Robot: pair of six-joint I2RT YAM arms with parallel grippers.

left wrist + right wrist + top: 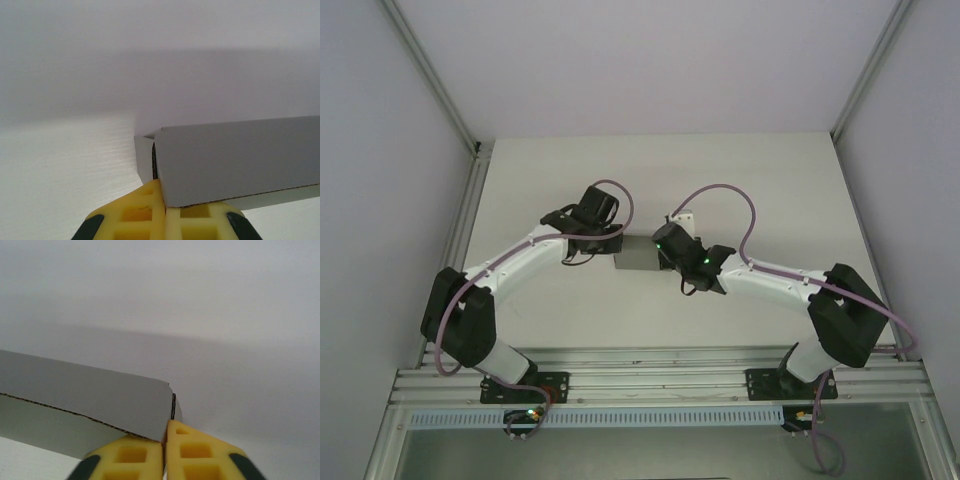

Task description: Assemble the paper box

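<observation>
Top external view: 2 white arms reached inward from the near edge of the pale table (740, 180) and met around its middle. The paper box (638, 257) sat there as a small grey rectangle, long side running left to right, between the 2 wrists. The left gripper (611, 249) was at the box's left end and the right gripper (666, 252) at its right end. From above, the dark wrist housings covered the fingertips, so their grip could not be read here. A purple cable (720, 190) looped off each arm, and an aluminium rail (650, 375) crossed the near edge where both bases were bolted.

Left wrist view: the left gripper (164, 196) had its yellow fingers (137, 212) pressed together, with the thin grey card of the paper box (240, 160) pinched between them at a corner. A long upright wall of the box ran away to the right, and a short end flap stood just left of the fingertips. The box's lower edge seemed to sit just above the white table (60, 175).

Right wrist view: the right gripper (166, 432) likewise had its 2 fingers closed against each other, clamping the end of a grey wall of the paper box (85, 392). That wall stretched off to the left, its raw corrugated edge showing as a thin dark line.
</observation>
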